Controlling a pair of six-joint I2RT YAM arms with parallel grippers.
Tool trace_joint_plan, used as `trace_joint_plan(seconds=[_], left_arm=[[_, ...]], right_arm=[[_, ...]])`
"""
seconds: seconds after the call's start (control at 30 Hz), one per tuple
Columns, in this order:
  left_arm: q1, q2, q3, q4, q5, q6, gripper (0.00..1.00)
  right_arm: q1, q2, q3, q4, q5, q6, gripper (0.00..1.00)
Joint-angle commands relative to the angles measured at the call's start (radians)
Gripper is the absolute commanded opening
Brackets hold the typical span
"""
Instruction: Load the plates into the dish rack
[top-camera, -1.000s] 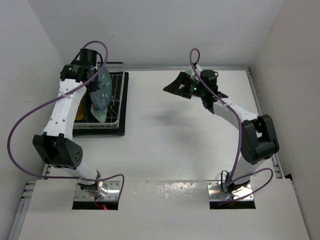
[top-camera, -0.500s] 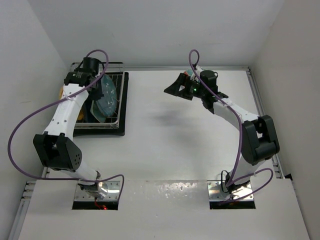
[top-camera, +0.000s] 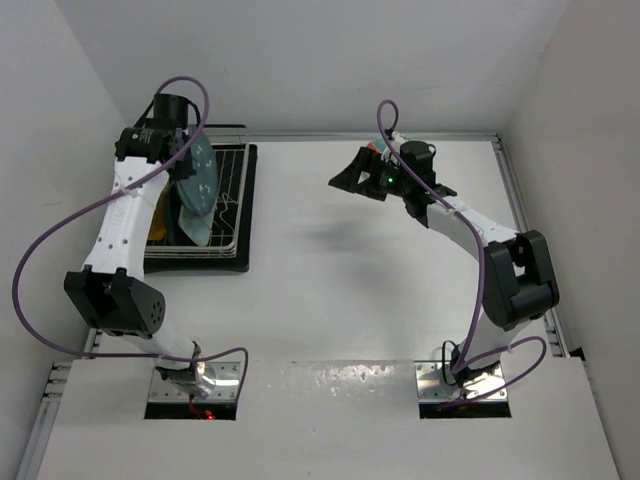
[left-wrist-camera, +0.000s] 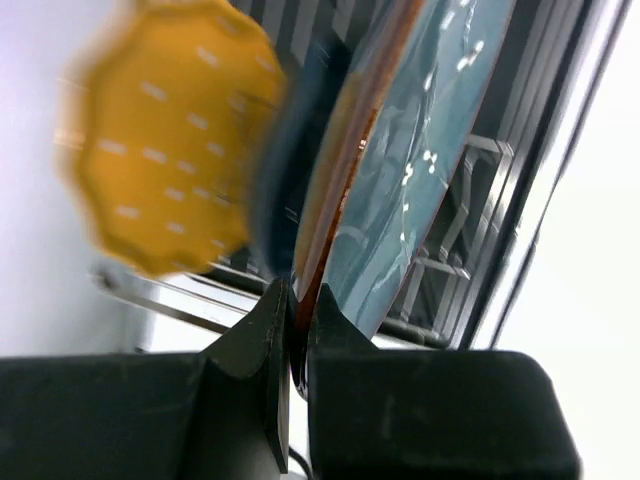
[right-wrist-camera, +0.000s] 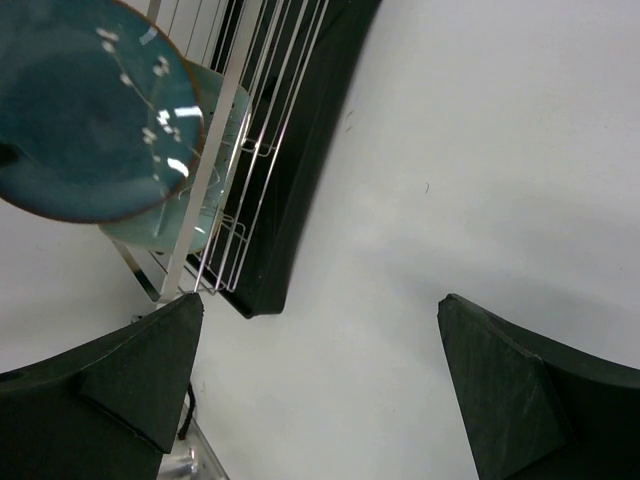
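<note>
My left gripper (left-wrist-camera: 297, 312) is shut on the rim of the red-rimmed plate with a teal floral centre (left-wrist-camera: 420, 150) and holds it on edge over the dish rack (top-camera: 232, 205) at the far left. In the top view the gripper (top-camera: 183, 152) and the plate (top-camera: 200, 178) are above the rack's back half. The yellow-orange scalloped plate (left-wrist-camera: 160, 130) and the dark blue plate (left-wrist-camera: 283, 190) stand behind the held one. The pale green plate (right-wrist-camera: 180, 215) stands in the rack. My right gripper (right-wrist-camera: 320, 305) is open and empty above the table's far middle (top-camera: 355, 175). The dark teal plate is not in view.
The rack's black tray (top-camera: 246, 200) lies against the left wall. White walls close in the table at the back and both sides. A metal rail (top-camera: 515, 210) runs along the right edge.
My left gripper has swung the red-rimmed plate a little right over the rack, then back left and more upright. The right arm has barely moved.
</note>
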Motion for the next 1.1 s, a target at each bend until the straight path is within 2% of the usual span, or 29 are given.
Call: trace_joint_plan(seconds=[0.0, 0.4, 0.73, 0.9, 1.07], left_arm=[[-0.016, -0.053, 0.113, 0.117, -0.219, 0.051, 0.0], [-0.025, -0.053, 0.036, 0.126, -0.23, 0.051, 0.0], [-0.097, -0.062, -0.051, 0.145, -0.305, 0.091, 0.0], [-0.088, -0.062, -0.06, 0.145, -0.236, 0.08, 0.0], [-0.039, -0.05, -0.149, 0.106, -0.129, 0.044, 0.0]], right_arm=[[-0.007, -0.045, 0.033, 0.015, 0.005, -0.016, 1.0], [-0.017, -0.048, 0.03, 0.014, 0.005, -0.021, 1.0], [-0.017, -0.045, 0.027, 0.027, -0.002, -0.016, 1.0], [-0.02, -0.047, 0.032, 0.027, -0.009, -0.01, 1.0], [-0.024, -0.051, 0.029, 0.023, -0.006, -0.013, 1.0]])
